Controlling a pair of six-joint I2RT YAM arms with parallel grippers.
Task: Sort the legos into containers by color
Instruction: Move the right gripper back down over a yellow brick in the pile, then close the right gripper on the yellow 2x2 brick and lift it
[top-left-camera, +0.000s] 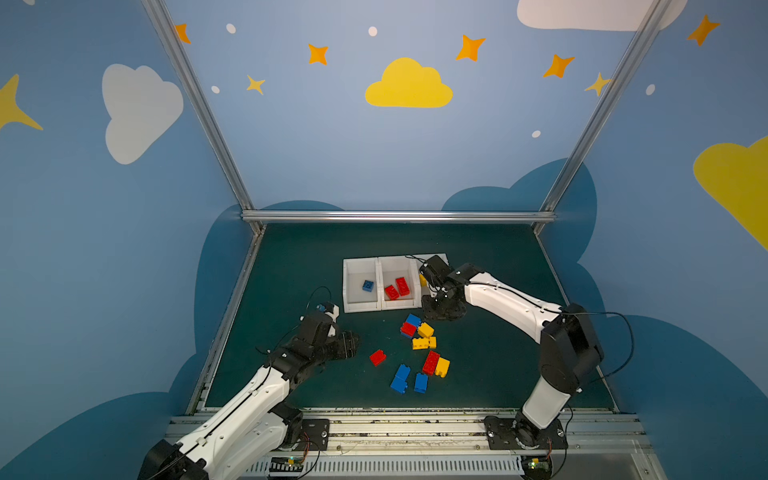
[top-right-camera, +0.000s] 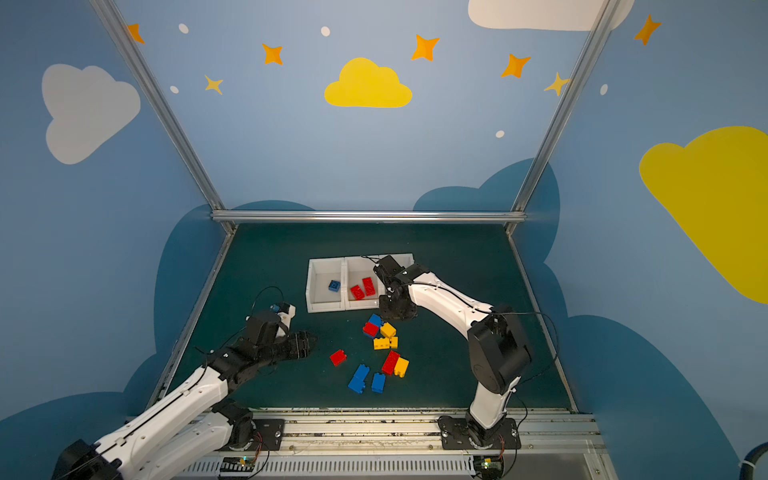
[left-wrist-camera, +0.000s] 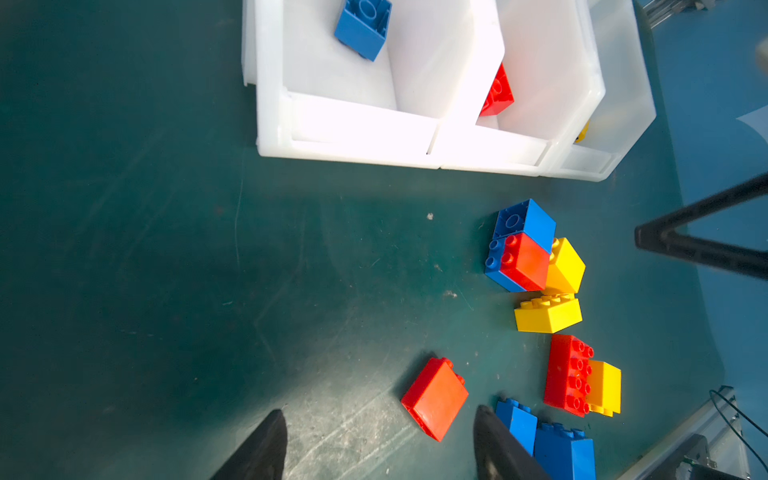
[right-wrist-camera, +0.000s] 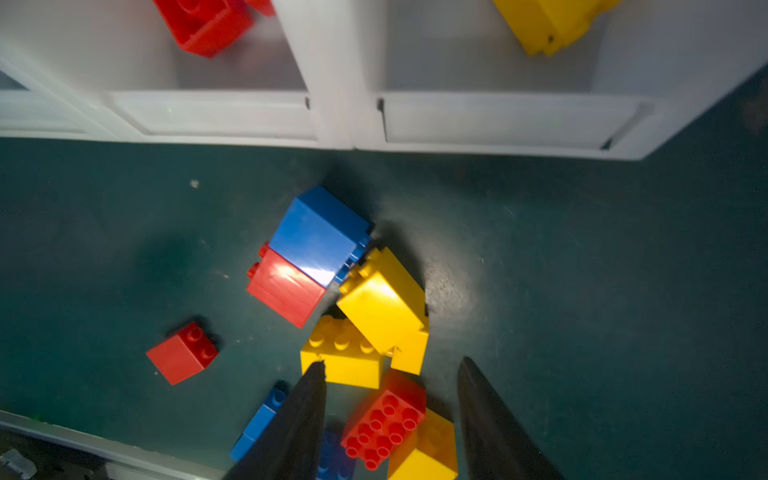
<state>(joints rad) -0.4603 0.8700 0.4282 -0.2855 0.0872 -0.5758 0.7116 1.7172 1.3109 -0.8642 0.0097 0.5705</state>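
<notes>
Your left gripper (left-wrist-camera: 379, 415) hovers open and empty. The lone small red studded plastic brick (top-left-camera: 377, 357) lies on the green mat (top-left-camera: 291, 270) just to its right, nearer this arm. Further right, loose red, yellow and blue bricks (top-left-camera: 425, 330) cluster before the three white plastic bins (top-left-camera: 360, 308). Your right gripper (right-wrist-camera: 391, 363), jaws apart and empty, hangs above that cluster.
</notes>
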